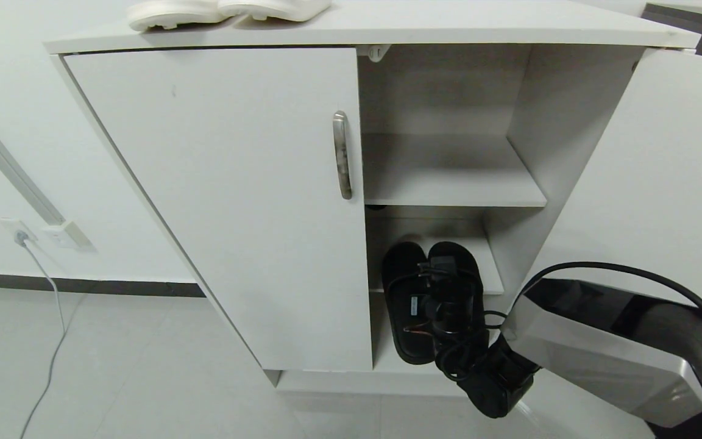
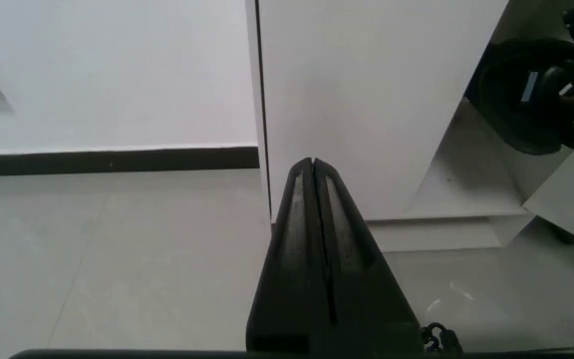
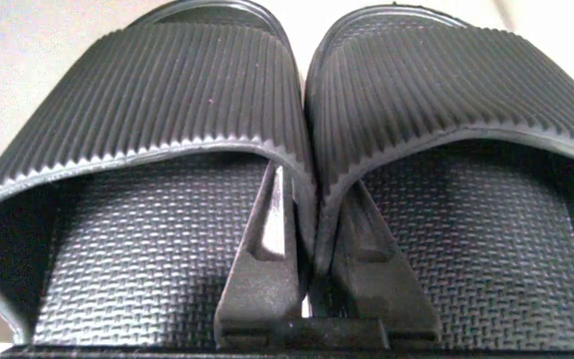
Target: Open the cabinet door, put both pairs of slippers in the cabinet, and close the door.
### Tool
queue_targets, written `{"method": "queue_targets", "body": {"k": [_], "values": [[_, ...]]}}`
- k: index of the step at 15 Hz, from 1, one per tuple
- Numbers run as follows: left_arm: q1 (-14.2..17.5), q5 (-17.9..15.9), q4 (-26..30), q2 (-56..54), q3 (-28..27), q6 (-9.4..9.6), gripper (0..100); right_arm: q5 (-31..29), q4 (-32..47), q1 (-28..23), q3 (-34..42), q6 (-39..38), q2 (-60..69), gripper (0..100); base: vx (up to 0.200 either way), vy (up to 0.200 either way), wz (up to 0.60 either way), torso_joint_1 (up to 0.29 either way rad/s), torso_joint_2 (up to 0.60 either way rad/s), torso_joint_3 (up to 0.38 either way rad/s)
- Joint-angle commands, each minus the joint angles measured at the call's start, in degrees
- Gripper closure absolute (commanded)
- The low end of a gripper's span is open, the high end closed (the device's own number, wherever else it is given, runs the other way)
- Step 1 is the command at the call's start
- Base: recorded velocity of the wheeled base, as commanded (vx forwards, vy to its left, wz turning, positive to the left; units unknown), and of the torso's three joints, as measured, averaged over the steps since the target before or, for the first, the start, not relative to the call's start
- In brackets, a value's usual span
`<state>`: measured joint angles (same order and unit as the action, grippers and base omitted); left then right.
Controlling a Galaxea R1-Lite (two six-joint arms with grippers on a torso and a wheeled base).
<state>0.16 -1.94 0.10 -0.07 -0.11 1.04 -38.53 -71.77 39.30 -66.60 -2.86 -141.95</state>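
Cabinet (image 1: 564, 122) open ahead of my right gripper (image 3: 312, 229), which is clamped on the 2 touching inner straps of the black slippers (image 1: 409, 305), at the lower shelves. Likely light, rubbery; ribbed straps should resist slip. Left gripper (image 2: 313, 175) closed, empty.

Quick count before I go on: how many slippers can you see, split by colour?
Black slippers: 2, both held in the right gripper.
White slippers: 2, lying on the cabinet top.
Total: 4 slippers.
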Motion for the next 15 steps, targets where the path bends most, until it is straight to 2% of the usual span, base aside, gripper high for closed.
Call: {"method": "queue_targets", "body": {"k": [1, 6, 10, 15], "values": [[0.0, 0.0, 0.0, 0.1, 0.0, 0.02, 100, 0.2, 2.9, -0.7, -4.8, 0.0, -1.0, 100, 0.0, 0.0, 0.0, 0.0, 0.0, 0.0], [0.0, 0.0, 0.0, 0.1, -0.1, 0.02, 100, 0.1, 12.7, -2.1, -18.2, 0.0, -4.1, 100, 0.0, 0.0, 0.0, 0.0, 0.0, 0.0], [0.0, 0.0, 0.0, 0.1, 0.0, 0.02, 100, -0.1, 22.0, -5.3, -31.5, -0.1, -8.0, 100, 0.0, 0.0, 0.0, 0.0, 0.0, 0.0], [0.0, 0.0, 0.0, 0.1, 0.0, 0.02, 100, -0.1, 27.2, -7.1, -41.2, -0.5, -11.5, 100, 0.0, 0.0, 0.0, 0.0, 0.0, 0.0]]}}
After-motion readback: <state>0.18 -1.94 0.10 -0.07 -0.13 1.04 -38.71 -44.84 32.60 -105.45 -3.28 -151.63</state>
